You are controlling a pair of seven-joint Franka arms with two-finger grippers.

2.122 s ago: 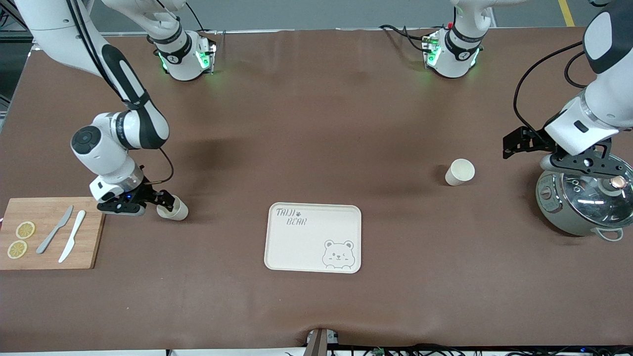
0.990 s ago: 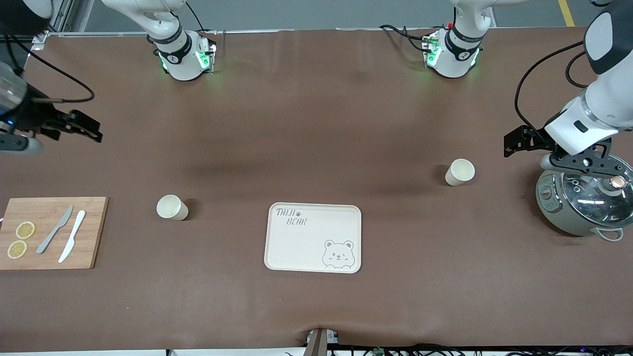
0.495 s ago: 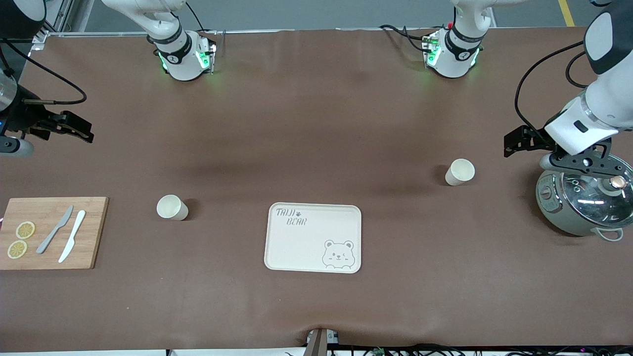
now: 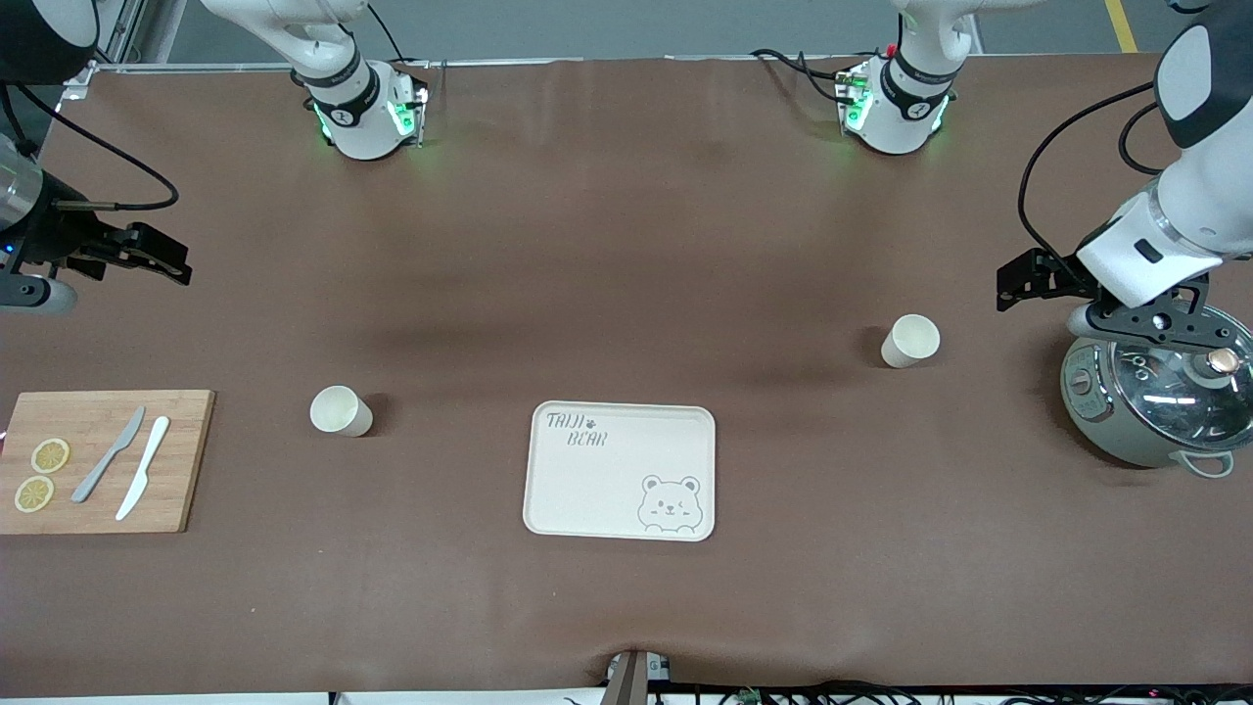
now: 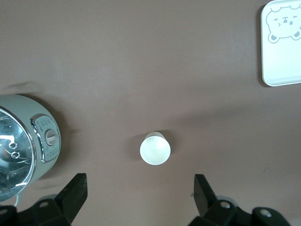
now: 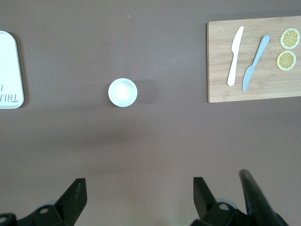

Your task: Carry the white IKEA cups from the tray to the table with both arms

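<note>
Right gripper (image 4: 162, 257) has let go of its cup (image 4: 341, 411) and risen, jaws wide, empty.

Front view: left gripper (image 4: 1028, 279) hangs open by the pot (image 4: 1155, 401), second cup (image 4: 910, 341) just beside it. Wrist views: each cup (image 5: 155, 149) (image 6: 122, 92) stands upright below spread, empty fingers.

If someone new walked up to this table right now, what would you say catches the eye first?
Probably the cream bear tray in the middle of the brown table, flanked by two white cups: one cup toward the right arm's end near the wooden cutting board, the other cup toward the left arm's end beside the grey-green pot. The left gripper and right gripper both hang open and empty.
</note>
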